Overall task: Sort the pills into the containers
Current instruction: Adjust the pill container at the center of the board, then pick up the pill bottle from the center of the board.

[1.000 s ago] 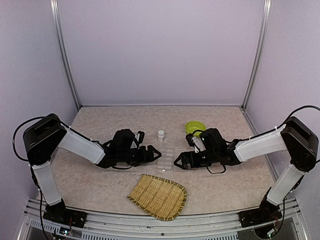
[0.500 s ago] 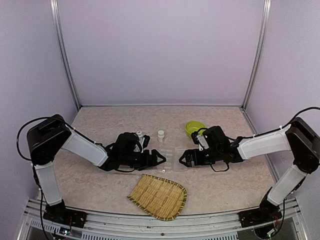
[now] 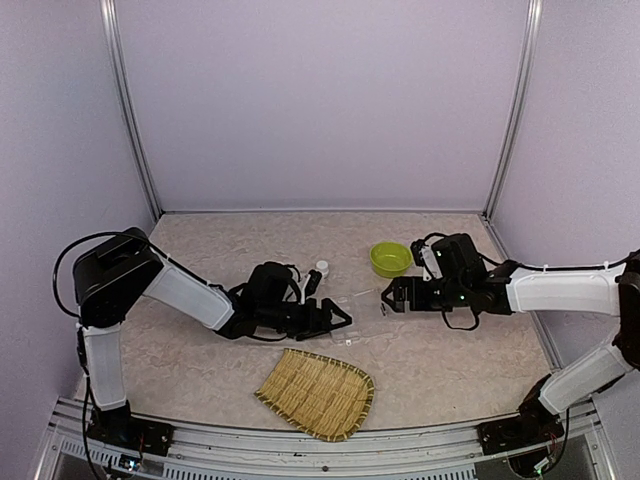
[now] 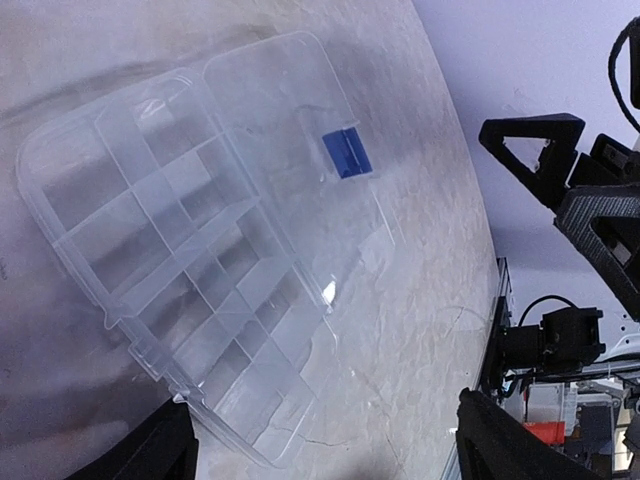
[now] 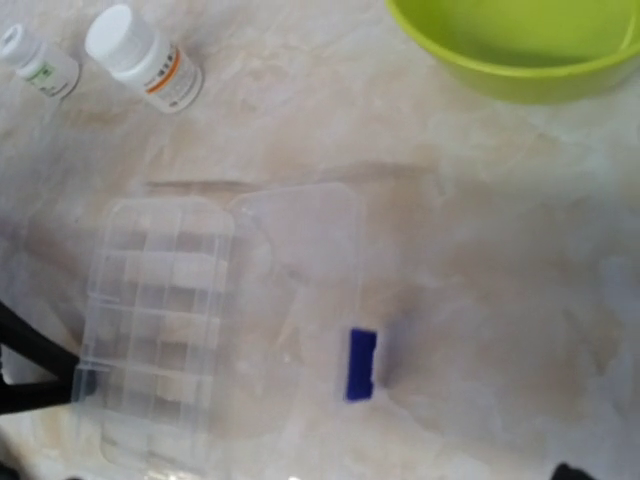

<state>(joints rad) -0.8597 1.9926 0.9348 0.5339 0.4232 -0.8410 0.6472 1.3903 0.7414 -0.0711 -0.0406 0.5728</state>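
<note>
Your marbled table (image 3: 450, 365) sits inside lilac walls (image 3: 320, 100). Both arms stretch low and inward, with the left gripper (image 3: 342, 322) and right gripper (image 3: 390, 298) fingers spread wide, flanking the box (image 3: 358, 306).

pale lilac walls (image 3: 320, 100) close the space on three sides, with slim silver metal posts (image 3: 130, 110) at the two back corners. the table top (image 3: 450, 360) is beige and marbled, under soft even light; a metal rail (image 3: 300, 440) runs along its near edge
</note>
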